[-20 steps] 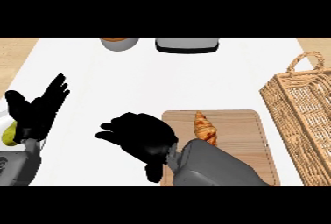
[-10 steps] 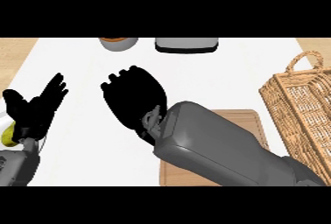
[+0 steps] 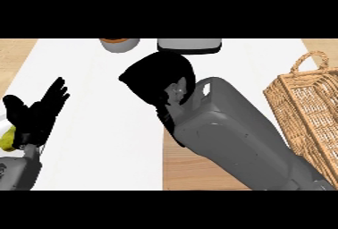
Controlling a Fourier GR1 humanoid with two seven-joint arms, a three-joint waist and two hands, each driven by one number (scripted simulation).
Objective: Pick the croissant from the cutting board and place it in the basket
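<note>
Croissant is hidden from me: my right forearm (image 3: 231, 134) lies across most of the board (image 3: 198, 172), so I cannot say whether the pastry sits on the wood beneath or is in the hand. Only 1 strip of board shows, along the arm's left side. The forearm looks large, so I judge it is raised toward the head, which is why it blocks so much.

The right hand (image 3: 158, 78) is over the white counter (image 3: 99, 89), past the board's far edge, near a grey box (image 3: 189, 44) and a bowl (image 3: 119, 44) at the back. It reads as 1 dark mass, and I cannot tell whether it is open or closed on anything.

The basket (image 3: 303, 112) stands at the right, apart from the arm. The left hand (image 3: 36, 114) rests near the left edge, fingers (image 3: 56, 91) spread and pointing up, holding nothing. I judge it is parked there to leave the work to the right arm.
</note>
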